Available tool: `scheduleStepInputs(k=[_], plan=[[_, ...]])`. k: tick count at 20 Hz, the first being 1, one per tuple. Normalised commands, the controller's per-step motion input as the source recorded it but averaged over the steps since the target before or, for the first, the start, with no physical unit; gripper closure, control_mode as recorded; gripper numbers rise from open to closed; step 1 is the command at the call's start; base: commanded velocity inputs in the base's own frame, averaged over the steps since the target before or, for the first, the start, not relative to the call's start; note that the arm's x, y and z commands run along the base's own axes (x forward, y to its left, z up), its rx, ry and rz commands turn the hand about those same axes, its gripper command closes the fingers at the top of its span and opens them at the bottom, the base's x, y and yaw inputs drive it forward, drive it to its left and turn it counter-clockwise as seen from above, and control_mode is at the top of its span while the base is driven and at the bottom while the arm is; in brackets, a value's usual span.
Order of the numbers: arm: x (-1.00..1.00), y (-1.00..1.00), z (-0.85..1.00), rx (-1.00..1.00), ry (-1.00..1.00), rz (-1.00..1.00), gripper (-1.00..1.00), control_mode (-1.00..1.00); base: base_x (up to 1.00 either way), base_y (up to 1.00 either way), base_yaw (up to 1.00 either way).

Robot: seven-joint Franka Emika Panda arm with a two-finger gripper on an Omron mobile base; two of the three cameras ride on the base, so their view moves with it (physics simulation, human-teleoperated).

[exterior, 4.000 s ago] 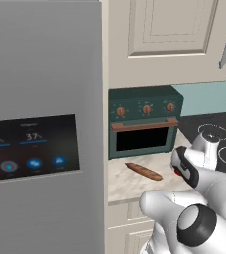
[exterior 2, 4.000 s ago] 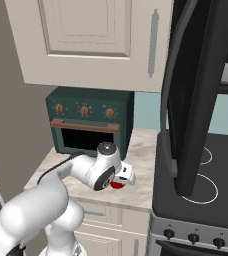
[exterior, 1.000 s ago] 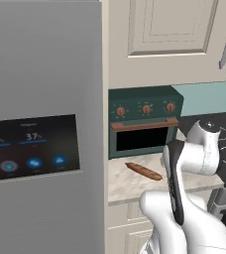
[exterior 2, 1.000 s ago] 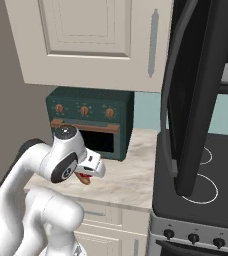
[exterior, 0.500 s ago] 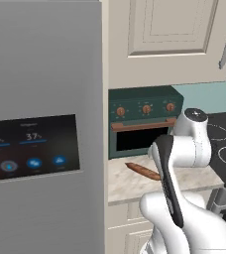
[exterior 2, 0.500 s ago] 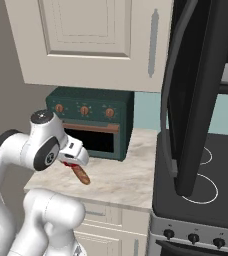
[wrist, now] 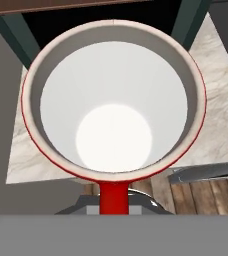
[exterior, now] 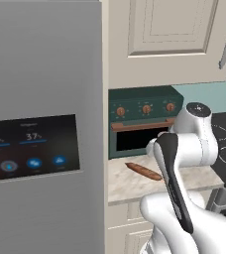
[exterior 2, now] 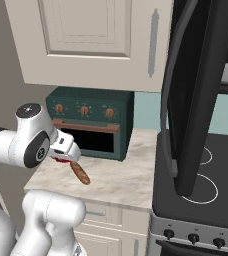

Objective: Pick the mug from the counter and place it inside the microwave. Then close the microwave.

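mug (wrist: pixel 113 135): red, white inside, lifted | microwave (exterior 2: pixel 201 95): door open | counter (exterior 2: pixel 121 170): marbled

A glossy white, rounded arm (exterior: pixel 184 149) with dark grey joint caps and bands.

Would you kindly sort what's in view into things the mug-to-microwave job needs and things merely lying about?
Needed for the job:
- small red mug with white inside, held in the shut gripper
- beige marbled stone counter
- black microwave with its dark door open

Just lying about:
- brown baguette-like bread
- dark green toaster oven with copper knobs
- black stovetop
- grey fridge
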Motion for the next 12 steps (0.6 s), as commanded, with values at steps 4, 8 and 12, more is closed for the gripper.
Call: scheduleStepInputs(k=[4,8,12], plan=[[-0.03,0.00,0.00,0.00,0.00,0.00,1.00,-1.00,0.00,0.00,0.00],[0.00,0.00,0.00,0.00,0.00,0.00,1.00,-1.00,0.00,0.00,0.00],[0.00,0.00,0.00,0.00,0.00,0.00,1.00,-1.00,0.00,0.00,0.00]])
